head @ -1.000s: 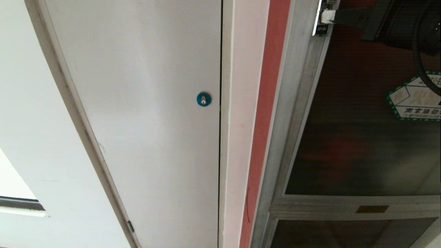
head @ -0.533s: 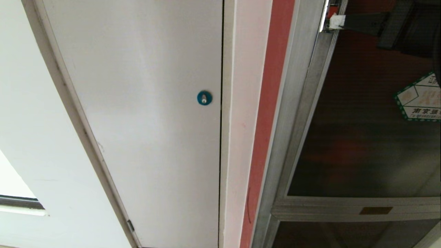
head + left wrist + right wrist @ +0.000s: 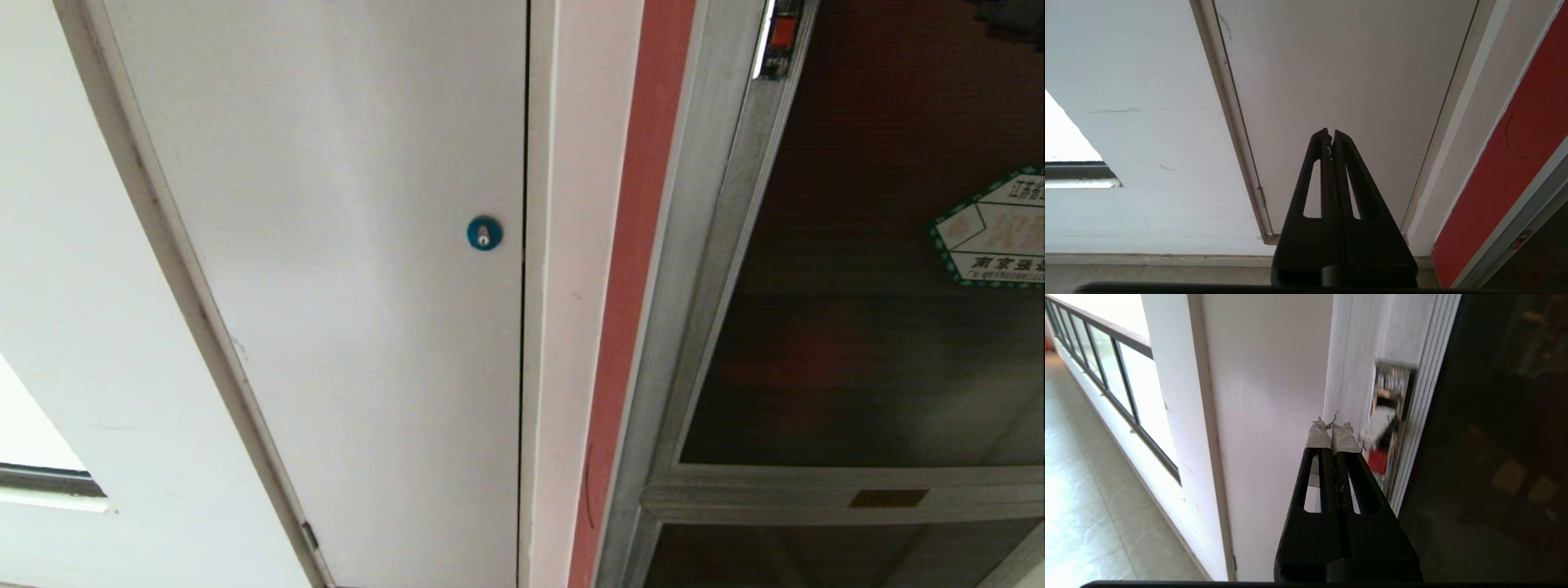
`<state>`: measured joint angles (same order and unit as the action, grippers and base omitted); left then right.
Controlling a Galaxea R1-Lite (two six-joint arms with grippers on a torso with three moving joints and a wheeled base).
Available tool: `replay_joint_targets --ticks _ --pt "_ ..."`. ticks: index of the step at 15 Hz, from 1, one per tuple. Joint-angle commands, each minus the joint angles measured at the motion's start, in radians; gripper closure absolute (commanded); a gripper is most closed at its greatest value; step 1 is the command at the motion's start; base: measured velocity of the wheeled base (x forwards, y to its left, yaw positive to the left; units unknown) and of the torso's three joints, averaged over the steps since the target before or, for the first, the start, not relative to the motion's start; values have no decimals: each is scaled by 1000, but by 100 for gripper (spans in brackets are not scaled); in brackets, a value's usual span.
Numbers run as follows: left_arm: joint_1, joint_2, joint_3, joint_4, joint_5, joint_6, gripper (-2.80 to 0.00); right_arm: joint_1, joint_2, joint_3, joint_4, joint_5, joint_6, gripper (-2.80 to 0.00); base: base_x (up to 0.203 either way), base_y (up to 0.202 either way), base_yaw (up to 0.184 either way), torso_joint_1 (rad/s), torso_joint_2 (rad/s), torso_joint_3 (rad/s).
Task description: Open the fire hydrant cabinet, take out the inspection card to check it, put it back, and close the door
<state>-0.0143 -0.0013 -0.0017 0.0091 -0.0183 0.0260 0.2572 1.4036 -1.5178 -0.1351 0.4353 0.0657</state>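
Cabinet (image 3: 694,269), silver-framed, fills the right of the head view; its door (image 3: 865,327) of dark glass looks shut, hexagonal sticker (image 3: 992,233) on the pane. White panel (image 3: 326,269) with blue lock (image 3: 484,233) beside it is not the target. Red latch tab (image 3: 782,33) sits high on the door's edge. Inspection card not visible. Right gripper (image 3: 1333,430), taped tips pressed together, empty, hangs near the tab. Likely best: press squarely on the tab. Left gripper (image 3: 1330,134) closed, parked low.
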Motion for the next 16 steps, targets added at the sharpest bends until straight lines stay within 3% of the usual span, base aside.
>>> replay_joint_targets --ticks 1,16 --pt "0 0 0 0 0 0 0 0 17 -25 -1 3 0 0 0 0 0 0 0 0" --pt "0 0 0 0 0 0 0 -20 125 -47 -15 -26 3 0 0 0 0 0 0 0"
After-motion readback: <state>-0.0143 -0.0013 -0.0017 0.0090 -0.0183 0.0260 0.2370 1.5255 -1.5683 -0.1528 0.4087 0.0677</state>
